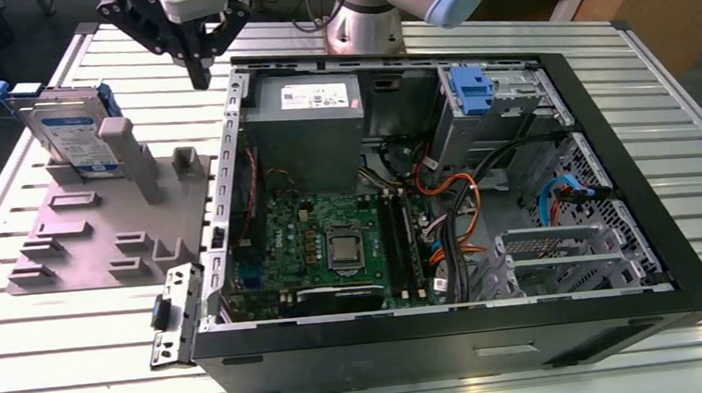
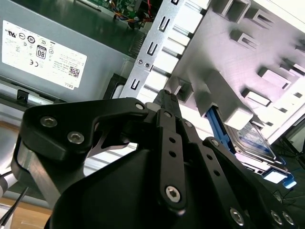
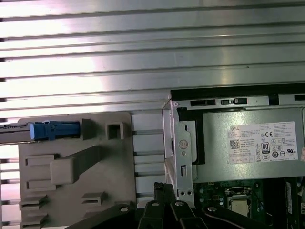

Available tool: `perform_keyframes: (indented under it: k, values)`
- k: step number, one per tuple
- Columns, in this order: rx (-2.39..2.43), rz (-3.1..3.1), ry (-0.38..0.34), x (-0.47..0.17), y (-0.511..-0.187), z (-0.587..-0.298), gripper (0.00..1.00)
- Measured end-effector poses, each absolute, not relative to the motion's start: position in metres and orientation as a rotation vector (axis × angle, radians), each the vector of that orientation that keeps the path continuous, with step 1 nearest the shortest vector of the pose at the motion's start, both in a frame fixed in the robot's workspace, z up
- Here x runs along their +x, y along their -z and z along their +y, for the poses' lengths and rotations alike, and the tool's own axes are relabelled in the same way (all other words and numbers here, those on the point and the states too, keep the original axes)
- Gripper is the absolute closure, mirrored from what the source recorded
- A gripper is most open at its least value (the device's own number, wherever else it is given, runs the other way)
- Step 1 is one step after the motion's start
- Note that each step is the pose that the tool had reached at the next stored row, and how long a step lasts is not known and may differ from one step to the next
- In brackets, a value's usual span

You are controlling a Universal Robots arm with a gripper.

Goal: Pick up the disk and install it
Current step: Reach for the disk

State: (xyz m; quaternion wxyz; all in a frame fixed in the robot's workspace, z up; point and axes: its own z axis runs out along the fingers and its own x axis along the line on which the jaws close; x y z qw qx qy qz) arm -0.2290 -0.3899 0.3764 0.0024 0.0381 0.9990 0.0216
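- Silver disk [image 1: 72,133], framed in blue, stands on edge in a grey holder [image 1: 107,241] lying just beside the open computer case [image 1: 459,328], outside its wall.
- Gripper [image 1: 201,75] hangs above the strip between holder and case, near the case corner that houses the power supply [image 1: 308,107]. Its fingers are pinched together with nothing between them.
- Disk is untouched and sits apart from the gripper.
- Judged progress: barely begun. Grasp, lift and fitting into the case are all left.
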Motion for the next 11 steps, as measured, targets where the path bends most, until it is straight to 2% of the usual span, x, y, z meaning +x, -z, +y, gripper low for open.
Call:
perform_keyframes:
  k: [11]
  values:
    - [0.120, 3.136, -0.067, -0.2292, -0.3757, -0.3899, 0.89]
